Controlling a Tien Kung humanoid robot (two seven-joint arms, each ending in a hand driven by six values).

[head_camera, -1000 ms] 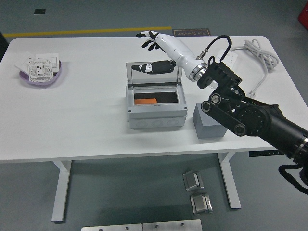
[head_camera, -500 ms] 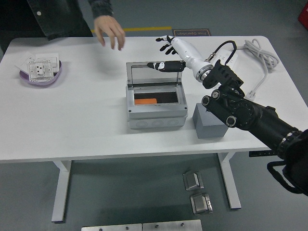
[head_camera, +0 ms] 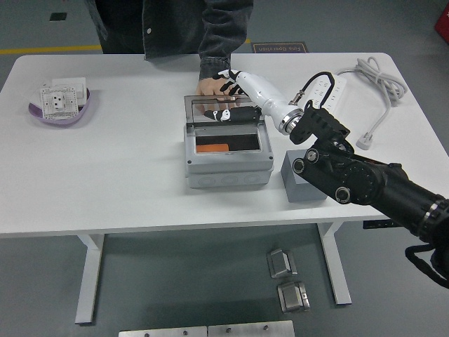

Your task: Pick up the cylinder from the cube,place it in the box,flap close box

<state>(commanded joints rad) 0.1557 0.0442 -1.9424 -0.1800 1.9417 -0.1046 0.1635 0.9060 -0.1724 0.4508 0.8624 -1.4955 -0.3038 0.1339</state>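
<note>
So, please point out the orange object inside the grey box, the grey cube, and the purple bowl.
orange object [head_camera: 212, 148], head view, its top face inside the grey box.
grey cube [head_camera: 300, 189], head view, front face.
purple bowl [head_camera: 42, 114], head view, near rim.

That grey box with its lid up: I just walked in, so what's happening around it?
The robot's right hand is reaching behind the upright clear lid of the grey box. An orange piece lies inside. A person's hand rests at the lid's far side. The grey cube beside the box has nothing on it.

Raised lid and person's hand block box rear; front, left open.
</note>
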